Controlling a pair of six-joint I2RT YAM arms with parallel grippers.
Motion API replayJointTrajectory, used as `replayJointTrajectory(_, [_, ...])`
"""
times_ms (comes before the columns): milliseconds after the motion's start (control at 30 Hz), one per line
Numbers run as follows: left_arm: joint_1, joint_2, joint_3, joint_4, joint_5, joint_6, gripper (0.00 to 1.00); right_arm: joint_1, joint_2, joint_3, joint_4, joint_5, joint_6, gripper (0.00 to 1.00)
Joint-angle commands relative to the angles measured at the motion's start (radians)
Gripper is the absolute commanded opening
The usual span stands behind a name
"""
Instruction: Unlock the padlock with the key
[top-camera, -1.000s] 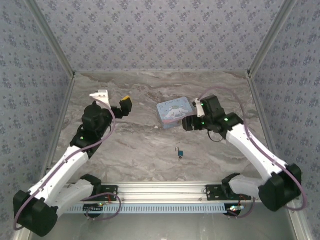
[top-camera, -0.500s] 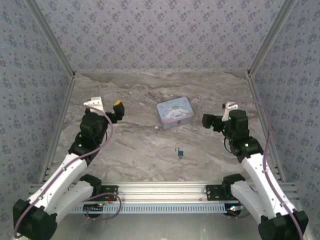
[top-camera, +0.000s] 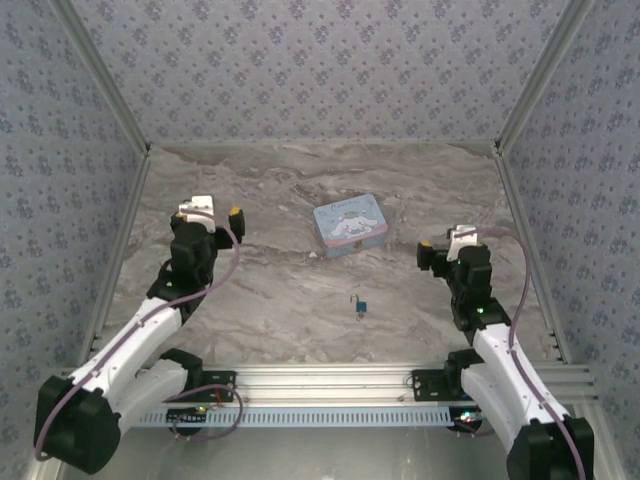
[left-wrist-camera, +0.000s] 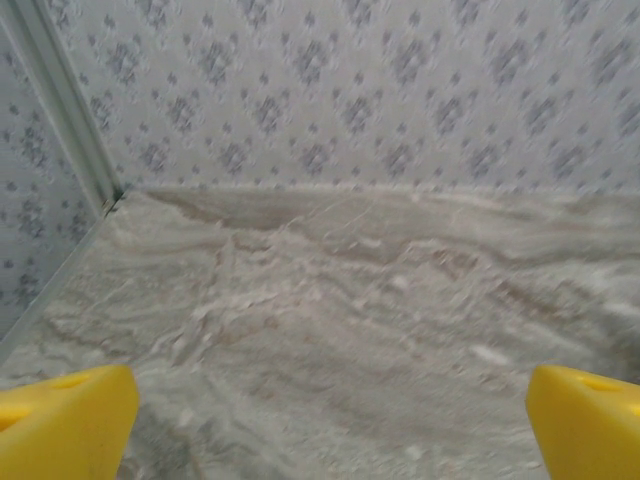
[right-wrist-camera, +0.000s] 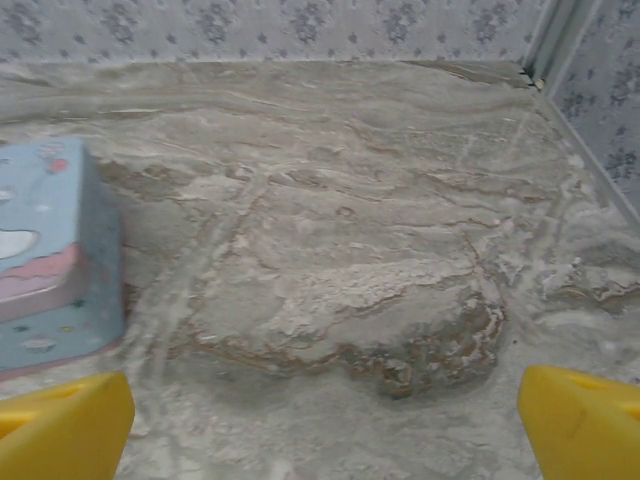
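Bare grey marbled tabletop (top-camera: 300, 190) lies open around the tiny teal-blue padlock (top-camera: 362, 307), which sits mid-table (well apart from both arms). The left gripper (top-camera: 218, 212) and right gripper (top-camera: 443, 243) both gape wide and empty. The right one has drawn back from the pale blue cartoon-printed tin box (top-camera: 350, 223) toward the right wall.

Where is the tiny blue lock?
In the top view, the padlock sits on the table, near the middle, just nearer the camera than the tin box.
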Motion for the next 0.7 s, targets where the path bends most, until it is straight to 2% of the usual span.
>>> replayJointTrajectory(0, [0.038,0.053,-0.032,0.062,-0.066,0.050,0.99,-0.056,0.080,-0.050,0.190,-0.013,-0.033,1.00])
replayJointTrajectory(167, [0.104,0.170,-0.091,0.194,-0.042,0.072,1.00,-0.127,0.295,-0.100,0.454,-0.090,-0.021,1.00])
replayJointTrajectory(300, [0.143,0.245,-0.146,0.344,-0.009,0.081,0.99,-0.152,0.411,-0.089,0.587,-0.172,-0.038,1.00])
replayJointTrajectory(500, [0.187,0.270,-0.200,0.518,0.122,0.180,0.99,-0.171,0.568,-0.079,0.778,-0.212,-0.046,1.00])
replayJointTrajectory(567, [0.233,0.286,-0.224,0.579,0.202,0.194,0.99,-0.175,0.656,-0.080,0.867,-0.225,-0.041,1.00])
replayJointTrajectory(633, [0.267,0.319,-0.229,0.601,0.215,0.184,1.00,-0.175,0.728,-0.071,0.915,-0.234,-0.046,1.00])
replayJointTrajectory(667, [0.281,0.314,-0.216,0.552,0.229,0.164,0.99,-0.175,0.770,-0.062,0.937,-0.234,-0.043,1.00])
